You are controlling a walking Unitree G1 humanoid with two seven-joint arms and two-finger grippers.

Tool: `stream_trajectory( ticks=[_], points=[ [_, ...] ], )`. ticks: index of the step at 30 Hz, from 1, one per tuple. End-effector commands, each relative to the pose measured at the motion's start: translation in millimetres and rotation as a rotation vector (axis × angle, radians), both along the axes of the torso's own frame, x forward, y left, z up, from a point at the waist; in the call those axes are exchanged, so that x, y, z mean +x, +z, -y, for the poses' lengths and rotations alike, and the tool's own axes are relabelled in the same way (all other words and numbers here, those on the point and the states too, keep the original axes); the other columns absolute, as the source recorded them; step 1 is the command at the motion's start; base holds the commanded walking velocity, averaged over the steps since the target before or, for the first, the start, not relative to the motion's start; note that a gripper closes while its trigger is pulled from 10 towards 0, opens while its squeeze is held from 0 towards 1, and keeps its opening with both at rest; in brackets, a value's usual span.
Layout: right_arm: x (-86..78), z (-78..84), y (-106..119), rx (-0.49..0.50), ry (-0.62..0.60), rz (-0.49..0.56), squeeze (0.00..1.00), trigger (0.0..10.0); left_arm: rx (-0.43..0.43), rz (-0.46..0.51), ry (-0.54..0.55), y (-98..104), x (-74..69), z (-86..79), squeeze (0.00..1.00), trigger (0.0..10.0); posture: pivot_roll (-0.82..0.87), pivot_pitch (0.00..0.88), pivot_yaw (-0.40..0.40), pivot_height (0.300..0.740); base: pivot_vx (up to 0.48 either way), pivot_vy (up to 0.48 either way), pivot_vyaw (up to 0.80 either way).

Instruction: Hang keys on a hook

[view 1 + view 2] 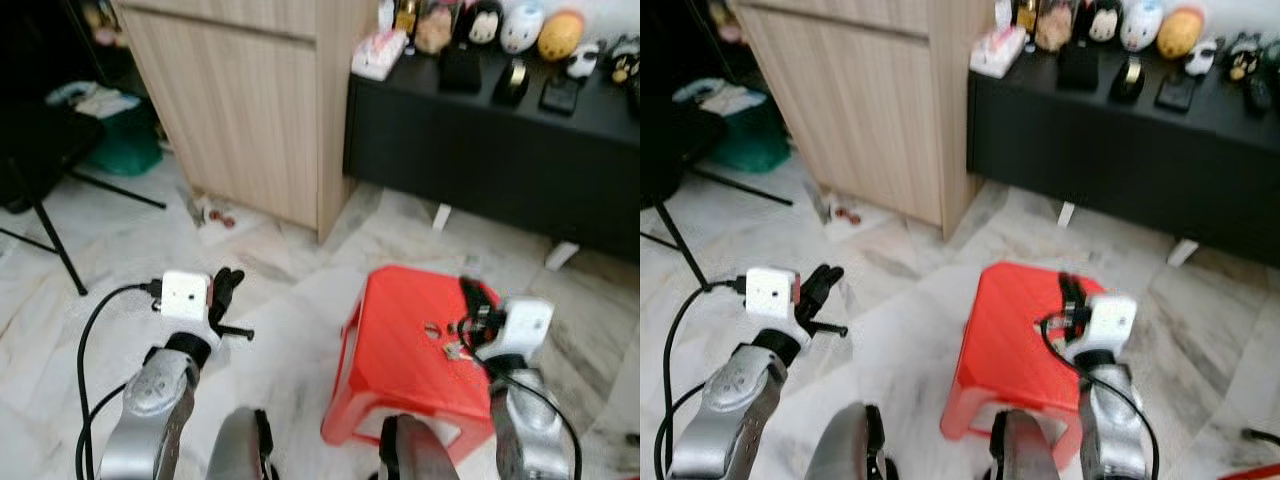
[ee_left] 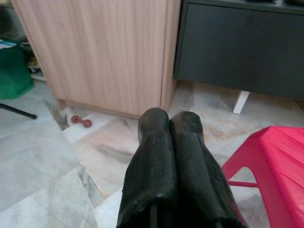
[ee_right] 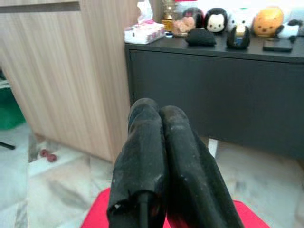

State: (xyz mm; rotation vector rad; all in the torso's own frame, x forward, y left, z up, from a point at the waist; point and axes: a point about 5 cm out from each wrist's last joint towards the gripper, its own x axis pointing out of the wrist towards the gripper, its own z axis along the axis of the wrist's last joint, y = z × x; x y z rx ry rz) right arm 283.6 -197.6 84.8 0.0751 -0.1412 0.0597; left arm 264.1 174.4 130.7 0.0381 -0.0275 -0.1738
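A small bunch of metal keys (image 1: 448, 347) lies on top of the red plastic stool (image 1: 395, 340), toward its right side. My right gripper (image 1: 469, 298) hovers over the stool just beside the keys, its black fingers (image 3: 142, 142) pressed together with nothing between them. My left gripper (image 1: 227, 286) is held up over the marble floor to the left of the stool. It is also shut and empty, and its fingertips (image 2: 154, 124) point toward the wooden cabinet.
A light wooden cabinet (image 1: 250, 100) stands ahead on the left. A low black sideboard (image 1: 480, 150) with toys and a tissue box (image 1: 378, 52) runs to the right. A green bin (image 1: 120, 135) and black stand legs (image 1: 50, 235) are far left. A small red item (image 2: 80, 121) lies by the cabinet base.
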Motion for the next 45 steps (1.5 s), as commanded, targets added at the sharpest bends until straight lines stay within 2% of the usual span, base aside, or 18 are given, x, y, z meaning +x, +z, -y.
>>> stream_trajectory(
  ticks=[1,4,7,8,13,14,15,17,24,25,26,27,30,38,39,40,45],
  points=[
    [-5.2,1.8,-9.7,0.021,-0.006,-0.051,0.0,0.0,0.002,0.0,0.001,-1.6,0.4,-1.8,0.0,10.0,0.01,0.087,-0.036,0.621,0.0,0.0,0.0],
    [-7.0,1.2,-5.7,0.024,-0.004,-0.057,0.0,0.0,0.001,0.002,0.004,-2.0,1.2,-2.1,0.0,10.0,0.01,0.086,-0.037,0.621,0.0,0.0,0.0],
    [-12.5,2.2,-5.9,0.012,-0.015,-0.124,0.0,0.0,0.002,0.003,0.007,-2.8,1.8,-1.4,0.0,10.0,0.01,0.086,-0.038,0.621,0.0,0.0,0.0],
    [-12.8,5.1,-12.6,-0.017,-0.034,-0.18,0.0,10.0,0.002,0.002,0.007,-3.0,1.9,-0.8,0.0,10.0,0.01,0.086,-0.039,0.621,0.0,0.0,0.0],
    [-8.7,9.2,-25.6,-0.031,-0.052,-0.262,0.0,10.0,0.0,0.004,0.007,-2.7,2.1,0.0,0.0,10.0,0.0,0.091,-0.041,0.621,0.0,0.0,0.0],
    [-5.7,8.4,-31.1,-0.035,-0.036,-0.303,1.0,10.0,-0.001,0.004,0.007,-2.6,2.2,0.4,0.0,10.0,0.01,0.095,-0.041,0.621,0.0,0.0,0.0],
    [0.1,6.2,-37.4,-0.071,-0.01,-0.35,1.0,10.0,-0.004,0.005,0.005,-3.0,2.6,1.1,0.0,10.0,0.0,0.099,-0.043,0.621,0.0,0.0,0.0],
    [1.2,5.8,-38.5,-0.081,-0.005,-0.359,1.0,10.0,-0.004,0.005,0.004,-3.1,2.6,1.3,0.0,10.0,0.0,0.099,-0.043,0.621,0.0,0.0,0.0],
    [24.4,0.7,-40.1,-0.065,-0.047,-0.406,1.0,10.0,-0.016,0.02,-0.002,0.2,5.0,4.6,0.0,10.0,0.02,0.124,-0.053,0.621,0.0,0.0,0.0],
    [29.7,-1.3,-39.5,-0.063,-0.047,-0.413,0.62,10.0,-0.022,0.027,-0.007,2.4,5.6,6.2,0.0,10.0,0.03,0.139,-0.058,0.621,0.0,0.0,0.0],
    [32.8,-2.3,-39.2,-0.061,-0.045,-0.416,0.62,10.0,-0.027,0.032,-0.011,4.3,4.7,7.7,0.0,10.0,0.03,0.146,-0.06,0.621,0.0,0.0,0.0],
    [36.9,-3.3,-39.1,-0.057,-0.044,-0.426,0.0,10.0,-0.03,0.037,-0.014,6.3,5.0,9.0,0.0,10.0,0.03,0.152,-0.061,0.621,0.0,0.0,0.0],
    [41.0,0.5,-41.4,-0.06,-0.048,-0.46,0.0,10.0,-0.043,0.05,-0.012,11.5,2.7,11.4,0.0,10.0,0.04,0.177,-0.069,0.621,0.0,0.0,0.0],
    [35.3,7.4,-54.5,-0.066,-0.077,-0.538,0.0,10.0,-0.072,0.066,-0.002,21.1,-11.4,14.6,0.0,10.0,0.05,0.238,-0.085,0.621,0.0,0.0,0.0],
    [34.5,8.7,-55.6,-0.057,-0.082,-0.543,0.53,10.0,-0.074,0.067,-0.001,22.1,-12.7,15.0,0.0,10.0,0.06,0.242,-0.085,0.621,0.0,0.0,0.0],
    [33.8,10.9,-56.8,-0.051,-0.088,-0.551,1.0,10.0,-0.078,0.068,-0.001,24.6,-15.0,15.9,0.0,10.0,0.06,0.251,-0.087,0.621,0.0,0.0,0.0],
    [33.0,12.1,-57.8,-0.051,-0.073,-0.555,1.0,10.0,-0.094,0.085,-0.013,37.1,-20.5,21.0,0.0,10.0,0.06,0.28,-0.089,0.621,0.0,0.0,0.0]
  ],
)
